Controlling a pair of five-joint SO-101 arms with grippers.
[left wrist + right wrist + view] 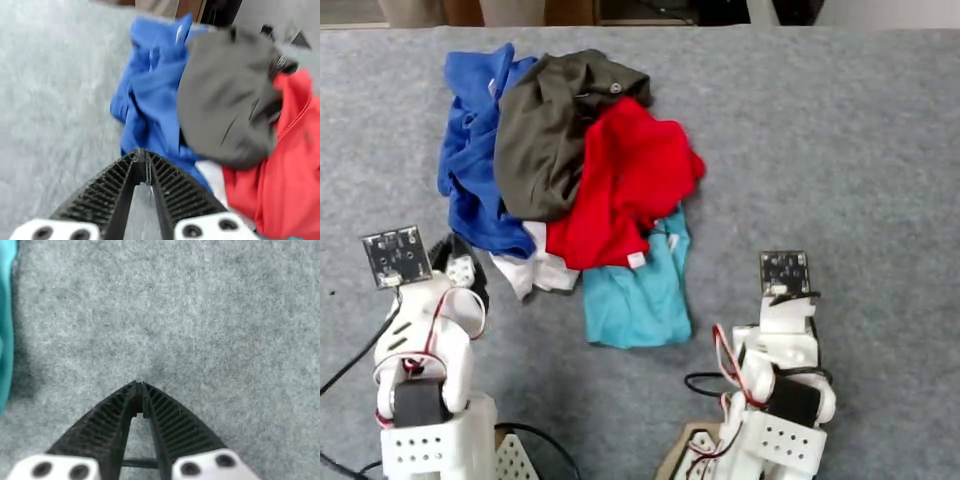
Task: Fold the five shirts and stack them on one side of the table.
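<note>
Five shirts lie crumpled in one heap on the grey table. A blue shirt (470,170) is at the heap's left and a dark olive shirt (545,130) lies on top. A red shirt (630,180) is at the right, a white shirt (535,268) peeks out underneath, and a teal shirt (640,295) is nearest the arms. My left gripper (142,152) is shut and empty, just short of the blue shirt (150,100) and the dark shirt (225,100). My right gripper (139,385) is shut and empty over bare table, with the teal shirt's edge (5,315) beside it.
The left arm (420,350) and the right arm (780,370) stand at the near edge, with cables by their bases. The grey felt table (840,150) is open to the right of the heap. Furniture legs line the far edge.
</note>
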